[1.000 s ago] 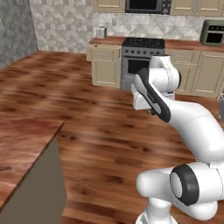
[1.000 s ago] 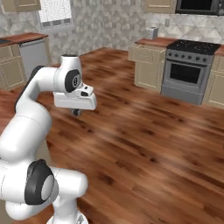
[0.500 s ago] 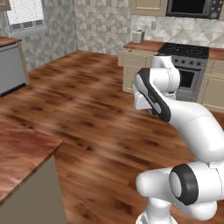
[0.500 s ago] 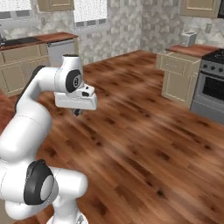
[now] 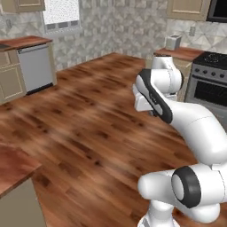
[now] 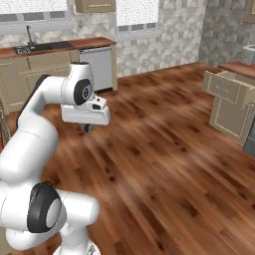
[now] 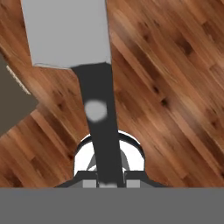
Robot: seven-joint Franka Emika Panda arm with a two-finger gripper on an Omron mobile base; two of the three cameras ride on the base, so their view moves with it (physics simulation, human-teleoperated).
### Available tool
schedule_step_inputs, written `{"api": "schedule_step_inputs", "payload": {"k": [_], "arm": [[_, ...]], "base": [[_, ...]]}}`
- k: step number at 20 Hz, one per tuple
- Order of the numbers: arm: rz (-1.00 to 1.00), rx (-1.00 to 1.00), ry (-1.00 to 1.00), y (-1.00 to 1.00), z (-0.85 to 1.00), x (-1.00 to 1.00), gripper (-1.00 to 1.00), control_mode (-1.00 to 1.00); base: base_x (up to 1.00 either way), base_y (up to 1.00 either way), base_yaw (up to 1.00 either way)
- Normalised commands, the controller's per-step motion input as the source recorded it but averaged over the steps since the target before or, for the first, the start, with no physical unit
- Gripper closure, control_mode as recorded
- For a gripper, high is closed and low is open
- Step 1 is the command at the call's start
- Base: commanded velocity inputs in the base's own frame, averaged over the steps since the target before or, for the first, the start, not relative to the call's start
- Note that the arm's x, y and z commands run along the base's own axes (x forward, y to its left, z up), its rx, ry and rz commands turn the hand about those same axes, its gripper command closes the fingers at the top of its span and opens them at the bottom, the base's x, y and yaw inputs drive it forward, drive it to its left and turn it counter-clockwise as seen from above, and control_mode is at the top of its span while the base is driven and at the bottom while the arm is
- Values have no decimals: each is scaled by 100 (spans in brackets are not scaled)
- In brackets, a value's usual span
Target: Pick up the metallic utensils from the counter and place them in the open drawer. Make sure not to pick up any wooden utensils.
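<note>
1. One knife (image 7: 97, 109) in the hand view: black handle pinched in nearly closed jaws, grey blade pointing away over wooden floor.
2. Left base view: arm folded high above the floor; corner of a bench (image 5: 13, 170) at lower left, no utensils visible on it.
3. Right base view: open drawer (image 6: 230, 88) far right, well apart from the gripper (image 6: 87, 128); delivery not yet made, probably mid-carry.
</note>
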Motion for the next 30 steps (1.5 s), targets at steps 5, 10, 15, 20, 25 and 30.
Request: {"api": "schedule_step_inputs", "payload": {"k": [5,10,15,20,25,30], "arm": [[0,0,0,0,0,0,100,100],[0,0,0,0,0,0,100,100],[0,0,0,0,0,0,100,100],[0,0,0,0,0,0,100,100],[0,0,0,0,0,0,100,100],[0,0,0,0,0,0,100,100]], "base": [[100,-100,19],[100,-100,8],[100,-100,9],[100,-100,10],[100,-100,9],[100,-100,10]]}}
